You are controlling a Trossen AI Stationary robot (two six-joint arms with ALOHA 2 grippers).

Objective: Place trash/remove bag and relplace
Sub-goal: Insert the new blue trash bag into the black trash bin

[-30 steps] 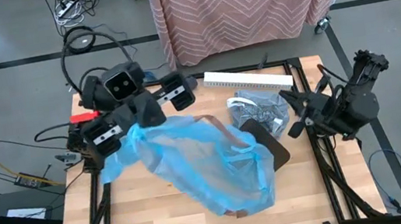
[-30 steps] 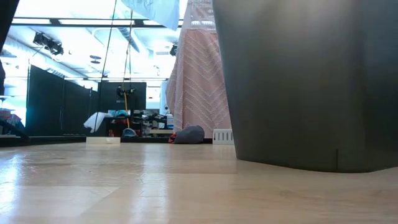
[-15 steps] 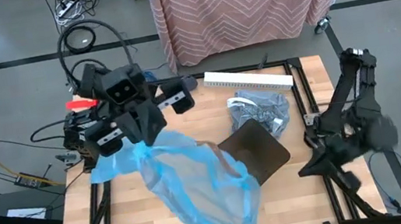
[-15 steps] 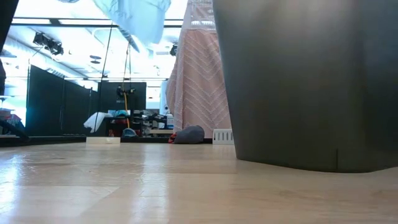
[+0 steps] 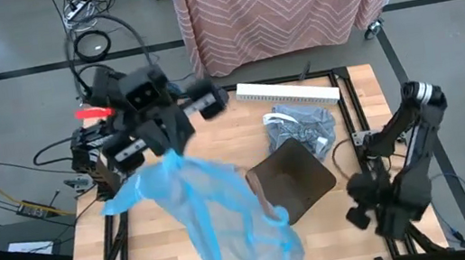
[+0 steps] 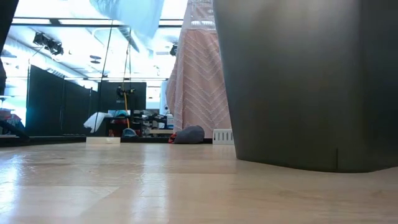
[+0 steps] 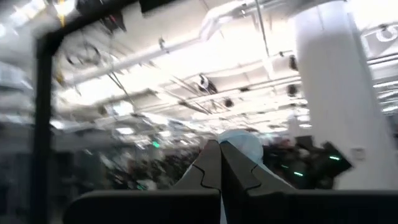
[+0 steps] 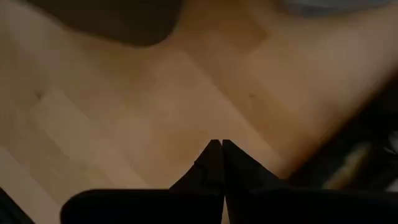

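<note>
My left hand [image 5: 165,147], raised over the desk's [image 5: 177,252] far left corner, is pinched tight on the blue bag [image 5: 226,213], which hangs toward the near edge. I judge I'm at the replacing step: next this blue bag must be spread over the dark bin [image 5: 292,179] mid-desk, whose mouth it partly hides. The grey bag [image 5: 300,127] lies crumpled near the far right corner. My right hand [image 8: 216,144] is closed and empty over the desk by the near right corner. No trash is in sight.
</note>
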